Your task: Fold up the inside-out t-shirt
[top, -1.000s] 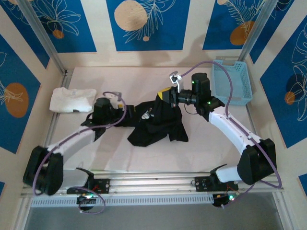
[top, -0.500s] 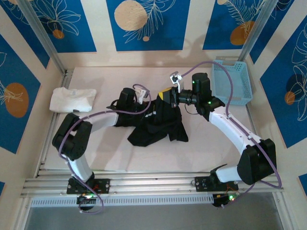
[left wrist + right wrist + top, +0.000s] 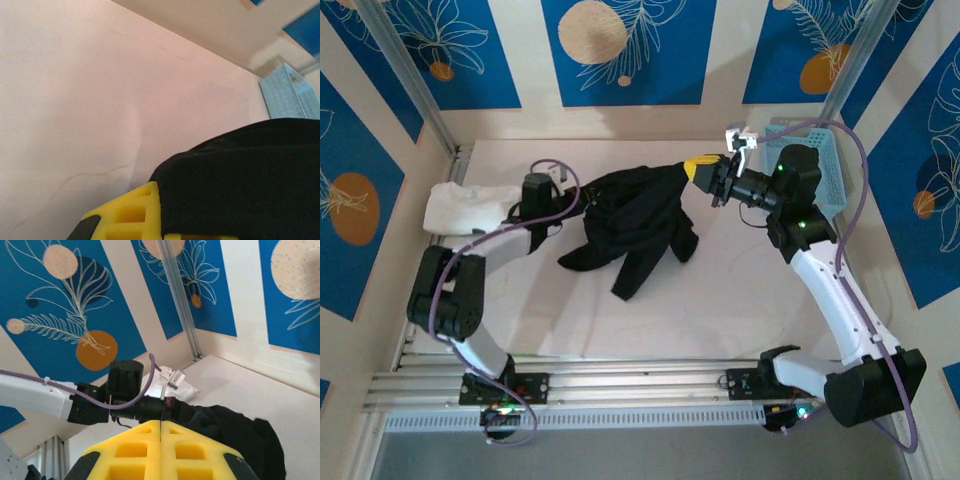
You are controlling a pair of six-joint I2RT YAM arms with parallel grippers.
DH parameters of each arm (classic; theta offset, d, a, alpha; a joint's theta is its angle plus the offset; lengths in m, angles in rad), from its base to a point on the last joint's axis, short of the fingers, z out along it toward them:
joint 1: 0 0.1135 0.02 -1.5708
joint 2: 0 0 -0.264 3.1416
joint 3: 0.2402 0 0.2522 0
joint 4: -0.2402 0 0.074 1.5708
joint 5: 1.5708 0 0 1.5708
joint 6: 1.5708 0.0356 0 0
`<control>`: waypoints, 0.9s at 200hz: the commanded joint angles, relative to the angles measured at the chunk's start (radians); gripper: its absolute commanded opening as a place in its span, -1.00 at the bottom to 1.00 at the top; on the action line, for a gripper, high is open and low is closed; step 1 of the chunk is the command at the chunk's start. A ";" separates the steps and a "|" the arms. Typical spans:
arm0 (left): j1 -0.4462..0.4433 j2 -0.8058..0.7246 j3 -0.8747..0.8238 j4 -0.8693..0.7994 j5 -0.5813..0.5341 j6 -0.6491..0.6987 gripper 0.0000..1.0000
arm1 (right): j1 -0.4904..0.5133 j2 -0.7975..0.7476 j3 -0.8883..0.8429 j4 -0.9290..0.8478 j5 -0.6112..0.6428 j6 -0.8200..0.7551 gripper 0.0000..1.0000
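Burying the fingertips of the left tool (image 3: 578,203), the black short-sleeved cloth t-shirt (image 3: 635,215) hangs bunched between it and the right tool (image 3: 701,168), both clenched on it

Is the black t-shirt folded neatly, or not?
Not folded. The black t-shirt is a crumpled bunch, with loose ends trailing on the table.

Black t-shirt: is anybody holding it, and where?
Yes. The left gripper pinches the black t-shirt at its left end, and the right gripper pinches its upper right end.
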State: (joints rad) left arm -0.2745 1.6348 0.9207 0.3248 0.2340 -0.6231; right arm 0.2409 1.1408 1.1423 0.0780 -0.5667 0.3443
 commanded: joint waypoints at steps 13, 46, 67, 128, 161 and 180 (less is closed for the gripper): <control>-0.002 -0.060 -0.102 -0.063 -0.195 0.025 -0.92 | -0.006 0.040 -0.093 0.082 -0.030 0.082 -1.00; -0.003 -0.111 -0.162 -0.082 -0.213 0.092 -0.33 | 0.000 0.094 -0.155 0.050 -0.057 0.075 -1.00; -0.026 -0.187 -0.186 -0.090 -0.209 0.137 -0.09 | 0.005 0.116 -0.170 0.020 -0.061 0.058 -1.00; -0.240 -0.245 -0.119 -0.134 -0.129 0.330 0.24 | 0.014 0.132 -0.189 0.031 -0.050 0.055 -1.00; -0.314 -0.130 -0.022 -0.195 -0.099 0.424 0.28 | 0.016 0.131 -0.183 0.033 -0.051 0.060 -1.00; -0.328 -0.068 0.027 -0.216 -0.104 0.445 0.28 | 0.016 0.125 -0.180 0.031 -0.048 0.059 -1.00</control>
State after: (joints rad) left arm -0.5808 1.4944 0.8745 0.1738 0.1028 -0.2676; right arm 0.2497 1.2739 0.9653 0.0906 -0.5926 0.4007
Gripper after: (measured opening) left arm 0.640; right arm 0.041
